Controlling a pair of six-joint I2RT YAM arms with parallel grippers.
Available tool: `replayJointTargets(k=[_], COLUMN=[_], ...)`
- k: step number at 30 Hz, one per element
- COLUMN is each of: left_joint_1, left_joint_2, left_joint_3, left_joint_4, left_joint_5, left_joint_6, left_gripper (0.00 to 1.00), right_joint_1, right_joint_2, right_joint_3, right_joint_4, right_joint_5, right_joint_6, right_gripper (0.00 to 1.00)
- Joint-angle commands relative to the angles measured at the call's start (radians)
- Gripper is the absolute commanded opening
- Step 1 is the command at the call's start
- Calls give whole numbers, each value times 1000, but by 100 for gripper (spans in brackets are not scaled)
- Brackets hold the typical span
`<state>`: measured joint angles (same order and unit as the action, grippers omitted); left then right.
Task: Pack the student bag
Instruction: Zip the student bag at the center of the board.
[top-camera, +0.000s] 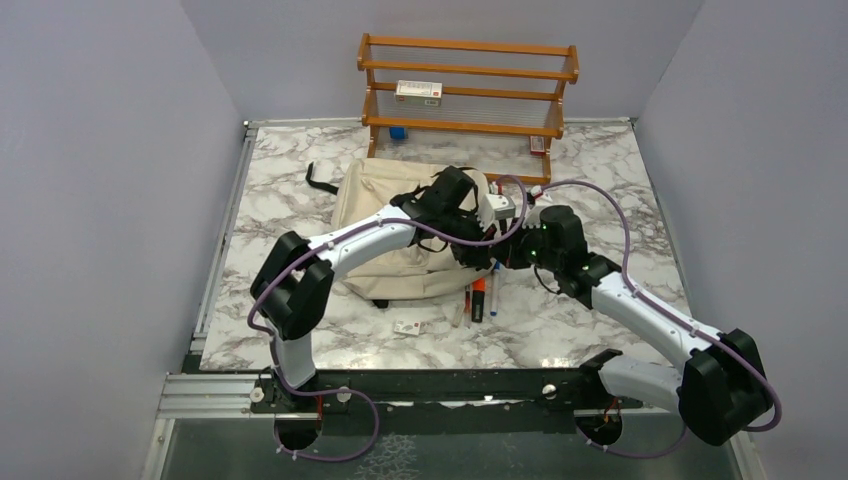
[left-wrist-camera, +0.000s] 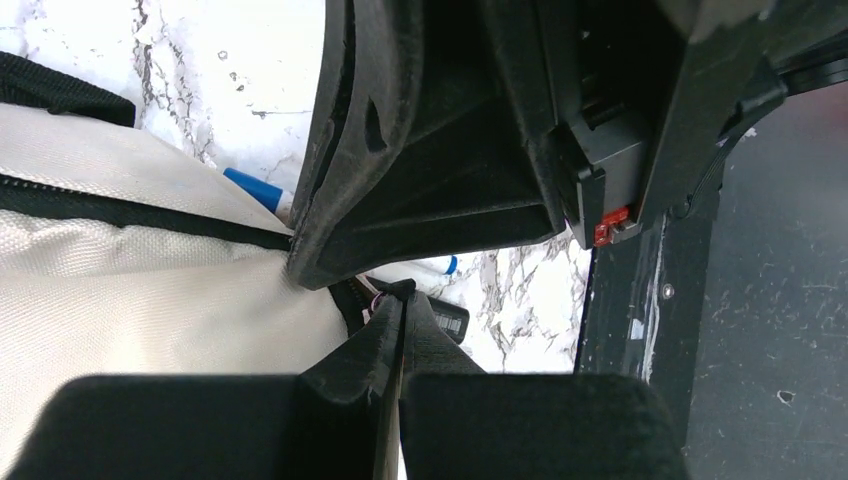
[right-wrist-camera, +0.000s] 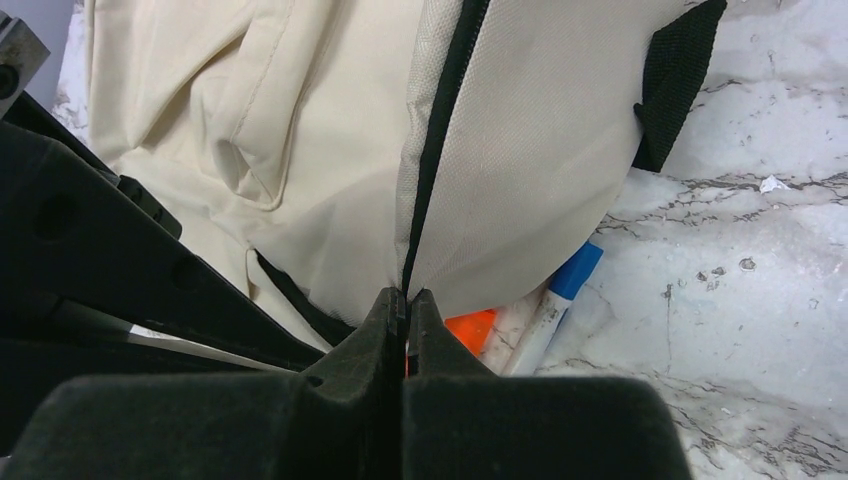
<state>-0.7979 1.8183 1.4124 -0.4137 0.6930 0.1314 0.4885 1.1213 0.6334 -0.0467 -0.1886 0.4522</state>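
The cream student bag (top-camera: 385, 215) lies flat on the marble table, its black zipper running along the near right edge. It shows in the left wrist view (left-wrist-camera: 150, 300) and the right wrist view (right-wrist-camera: 300, 130). My left gripper (top-camera: 472, 245) is shut at the zipper end (left-wrist-camera: 403, 300), with the black zipper pull pinched between its jaws. My right gripper (top-camera: 503, 255) is close beside it, shut on the zipper seam of the bag (right-wrist-camera: 405, 295). The right gripper's black body fills the top of the left wrist view.
Several markers (top-camera: 478, 300) lie by the bag's near right corner, among them an orange one (right-wrist-camera: 472, 330) and a blue-capped one (right-wrist-camera: 560, 295). A small white card (top-camera: 407, 327) lies near the front. A wooden shelf (top-camera: 467, 85) holding a box (top-camera: 418, 92) stands at the back.
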Motion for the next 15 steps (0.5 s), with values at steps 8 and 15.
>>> replayJointTargets(k=[8,15], left_joint_1=[-4,49], left_joint_2=[-90,-221], left_joint_3=[-109,-237], left_joint_4=[-37,-101], left_joint_5=[-138,-198], left_joint_6=[-40,-84], left_gripper=[0,0], right_joint_1=[-4,-3], right_joint_2=[-52,-55], right_joint_3=[-6,-7], right_joint_4=[-1,-10], right_joint_5=[110,167], right_joint_6=[10,9], right_gripper=[0,1])
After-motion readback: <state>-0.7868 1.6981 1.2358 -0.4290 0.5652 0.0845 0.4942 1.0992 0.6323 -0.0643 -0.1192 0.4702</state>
